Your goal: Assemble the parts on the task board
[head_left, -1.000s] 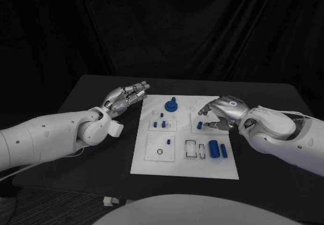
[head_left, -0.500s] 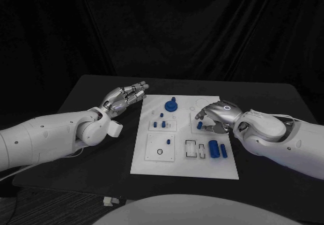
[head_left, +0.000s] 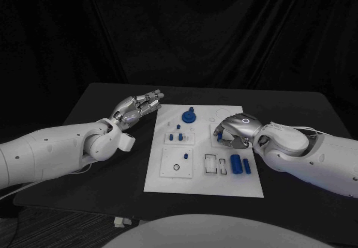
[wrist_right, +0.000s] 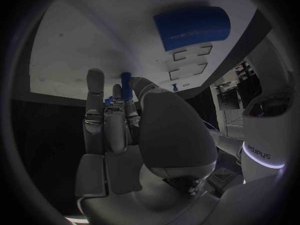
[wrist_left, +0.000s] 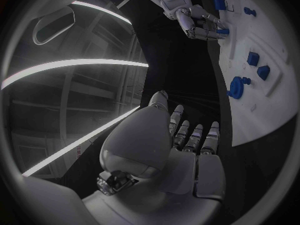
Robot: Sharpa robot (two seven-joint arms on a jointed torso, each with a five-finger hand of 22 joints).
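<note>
The white task board [head_left: 203,182] lies mid-table. My right hand [head_left: 237,129] is low over its right middle, thumb and fingers closed round a small blue peg [head_left: 219,136]. The right wrist view shows the peg's tip [wrist_right: 126,78] between my thumb and fingers. In the left wrist view the right hand [wrist_left: 199,21] has the peg [wrist_left: 222,31] at its fingertips on the board [wrist_left: 275,112]. My left hand [head_left: 138,108] hovers open beside the board's far left corner, holding nothing.
A blue round part with a knob [head_left: 190,116] stands at the board's far middle. Two small blue pegs [head_left: 177,137] sit left of centre. A thick blue cylinder [head_left: 236,164] and a slimmer one [head_left: 247,165] lie near the right edge beside empty rectangular slots [head_left: 214,164].
My right hand has dipped slightly and its fingers have closed round the small blue peg. The left hand has stayed where it was.
</note>
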